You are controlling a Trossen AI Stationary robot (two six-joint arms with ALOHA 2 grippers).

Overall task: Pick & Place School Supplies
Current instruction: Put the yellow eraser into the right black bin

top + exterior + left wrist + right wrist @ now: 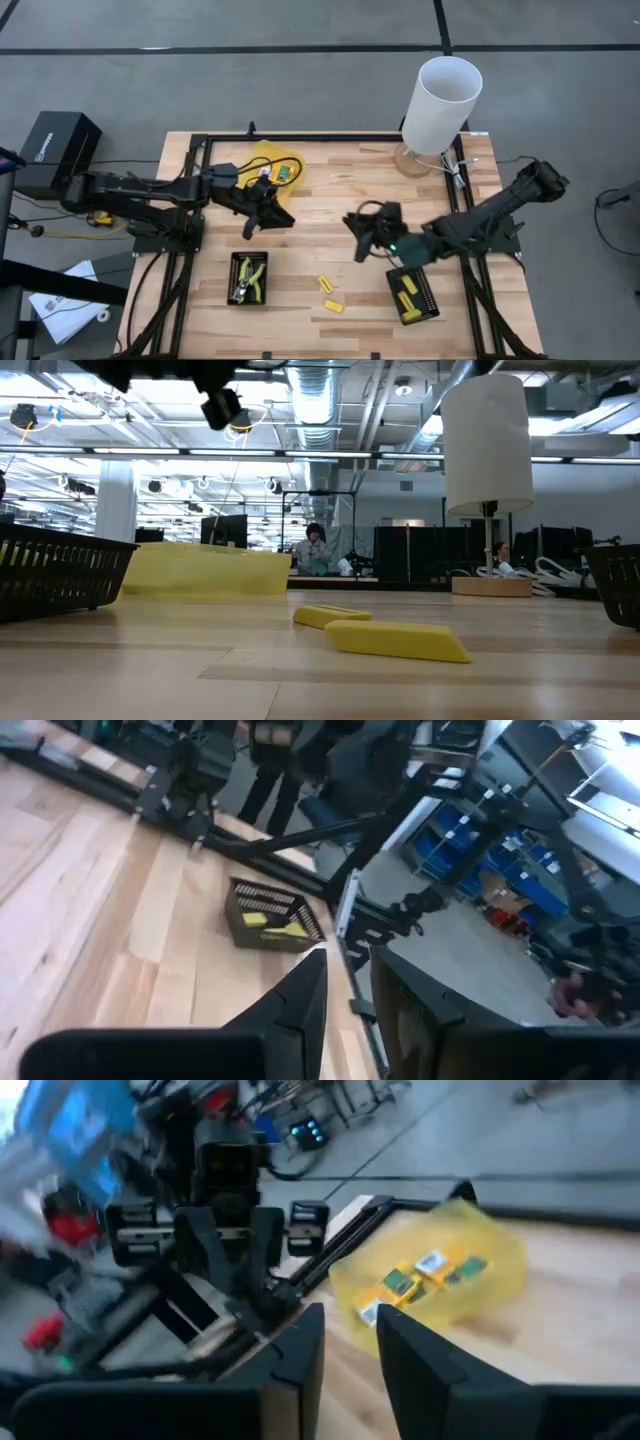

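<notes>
Two yellow stubby pieces (398, 639) lie nearest; both end effectors (262, 210) (366, 235) hover slightly open, holding nothing

Pale wooden plank counter (330, 255) edged by a black metal frame. Carrying two black rectangular mesh trays (248, 278) (413, 295), a translucent yellow container (277, 165), a white cylindrical lamp (437, 108). Lying bare between the trays, two tiny yellow stubby pieces (326, 283) (333, 305).

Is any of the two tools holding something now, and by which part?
Nothing is held: the left tool and the right tool both show an empty gap between their fingers.
</notes>
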